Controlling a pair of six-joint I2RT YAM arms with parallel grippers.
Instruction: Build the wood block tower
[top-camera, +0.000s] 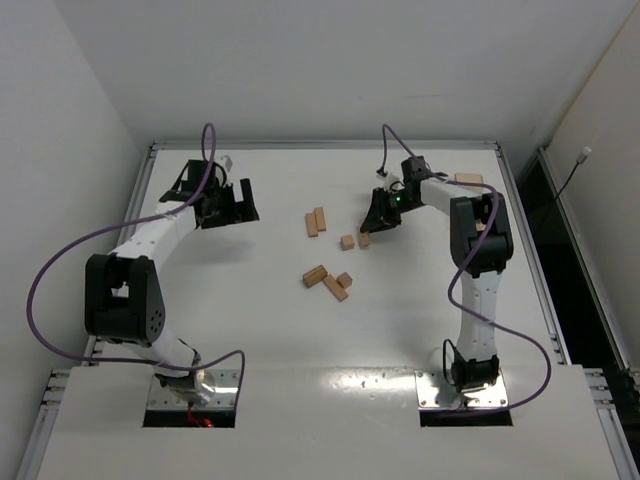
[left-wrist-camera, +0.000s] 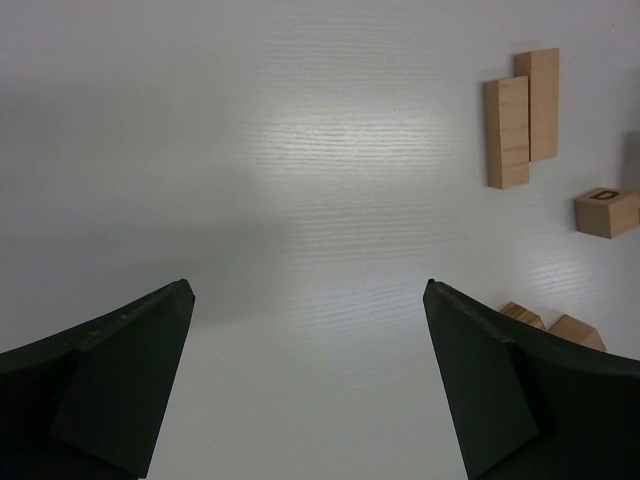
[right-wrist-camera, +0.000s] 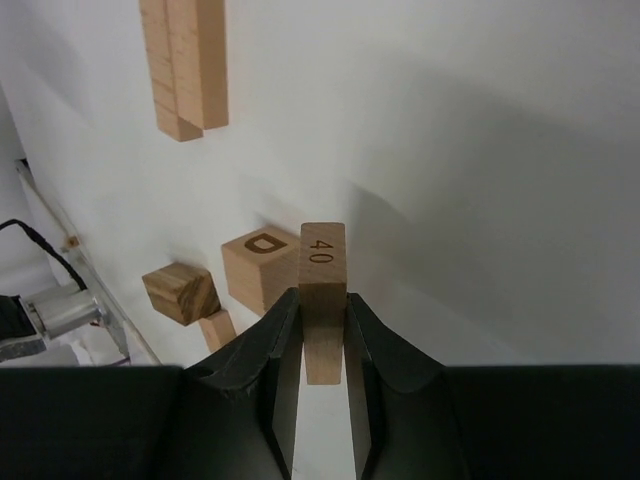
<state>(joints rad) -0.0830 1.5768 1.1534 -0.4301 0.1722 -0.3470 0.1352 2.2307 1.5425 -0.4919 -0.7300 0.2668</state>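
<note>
Right claw (right-wrist-camera: 322, 335) was nearly closed, pinching a thin light-brown wooden block stamped 40 (right-wrist-camera: 323, 290) just right of a D-marked wooden cube (right-wrist-camera: 258, 265) on the white worktop (right-wrist-camera: 480, 200), so lifting straight up seemed wisest; left claw (left-wrist-camera: 310, 300) gaped empty.

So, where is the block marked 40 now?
Right wrist view: the block marked 40 sits in the right hand, just right of the D cube.
</note>
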